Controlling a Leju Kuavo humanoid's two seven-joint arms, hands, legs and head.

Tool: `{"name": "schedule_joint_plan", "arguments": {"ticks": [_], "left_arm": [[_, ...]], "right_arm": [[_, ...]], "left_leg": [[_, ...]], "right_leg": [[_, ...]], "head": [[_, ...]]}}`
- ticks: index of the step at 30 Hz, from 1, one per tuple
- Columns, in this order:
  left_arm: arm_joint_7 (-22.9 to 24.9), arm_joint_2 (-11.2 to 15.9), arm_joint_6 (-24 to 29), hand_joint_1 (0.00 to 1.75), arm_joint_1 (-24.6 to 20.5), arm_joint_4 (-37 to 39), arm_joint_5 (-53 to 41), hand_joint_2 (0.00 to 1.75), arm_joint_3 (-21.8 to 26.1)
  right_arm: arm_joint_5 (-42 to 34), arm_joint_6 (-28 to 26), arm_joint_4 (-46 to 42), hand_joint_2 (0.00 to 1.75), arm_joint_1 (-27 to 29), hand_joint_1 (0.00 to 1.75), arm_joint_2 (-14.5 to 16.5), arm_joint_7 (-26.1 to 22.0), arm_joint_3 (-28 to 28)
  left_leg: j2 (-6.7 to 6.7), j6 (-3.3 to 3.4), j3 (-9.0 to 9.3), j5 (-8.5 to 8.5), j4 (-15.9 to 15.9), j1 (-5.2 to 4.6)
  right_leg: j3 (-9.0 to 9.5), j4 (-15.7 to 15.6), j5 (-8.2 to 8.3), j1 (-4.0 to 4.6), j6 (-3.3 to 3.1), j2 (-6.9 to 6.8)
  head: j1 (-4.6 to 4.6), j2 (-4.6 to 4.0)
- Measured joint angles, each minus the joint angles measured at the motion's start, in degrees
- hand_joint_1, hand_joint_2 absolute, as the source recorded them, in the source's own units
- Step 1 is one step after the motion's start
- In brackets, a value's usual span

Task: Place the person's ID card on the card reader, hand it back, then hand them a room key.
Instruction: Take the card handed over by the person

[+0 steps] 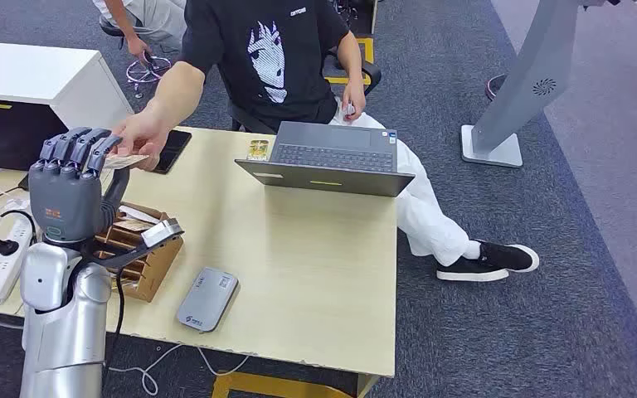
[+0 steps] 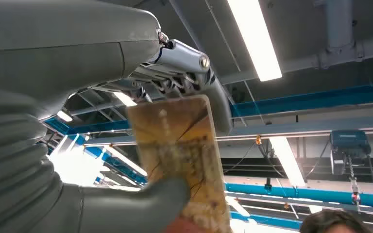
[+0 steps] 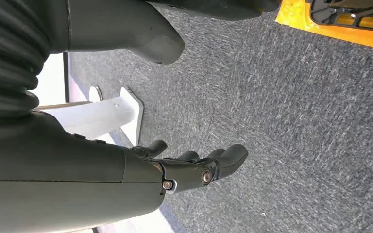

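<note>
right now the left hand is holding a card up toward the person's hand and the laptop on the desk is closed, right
Not quite. The left hand does hold the card up toward the person's hand, but the laptop on the desk is open, not closed: the head view shows its keyboard facing up.

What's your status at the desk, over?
Left hand raised, pinching the card; person's hand on its far end. Right hand hanging over carpet, holding nothing. Card reader unobstructed on the table.
</note>
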Motion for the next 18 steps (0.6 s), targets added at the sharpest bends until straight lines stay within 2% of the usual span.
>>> {"name": "schedule_joint_plan", "arguments": {"ticks": [18], "left_arm": [[1.57, 1.79, 0.00, 1.75, 0.00, 0.00, -0.01, 1.75, -0.01]], "right_arm": [[0.09, -0.06, 0.00, 1.75, 0.00, 0.00, -0.07, -0.20, -0.61]], "left_leg": [[0.00, 0.00, 0.00, 0.00, 0.00, 0.00]], "right_leg": [[0.00, 0.00, 0.00, 0.00, 0.00, 0.00]], "head": [[0.01, 0.00]]}}
